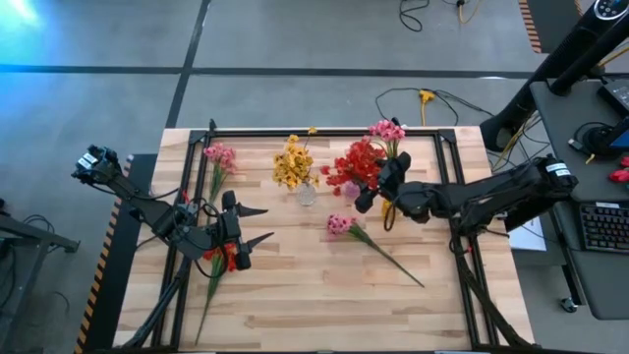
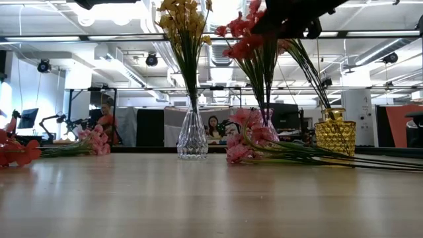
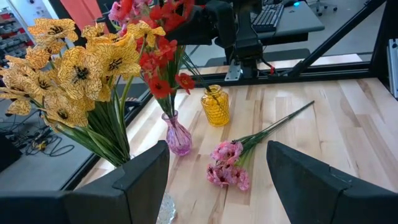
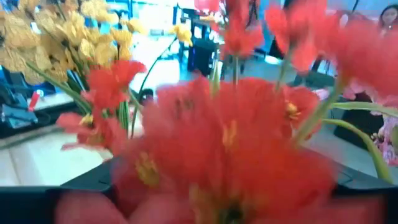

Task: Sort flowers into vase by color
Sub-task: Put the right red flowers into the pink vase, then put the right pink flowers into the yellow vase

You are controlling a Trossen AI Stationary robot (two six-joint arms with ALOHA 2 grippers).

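I read this as the drop: my right gripper [image 1: 376,175], jaws spread, sits on the red flower bunch [image 1: 356,162] in its pink glass vase [image 3: 178,135] at twelve o'clock. Next, the loose pink sprig [image 1: 344,226] at centre. Left gripper [image 1: 257,224] waits released at nine.

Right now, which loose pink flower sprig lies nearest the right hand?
The pink sprig at table centre, below the right hand; the other pink sprig lies far left.
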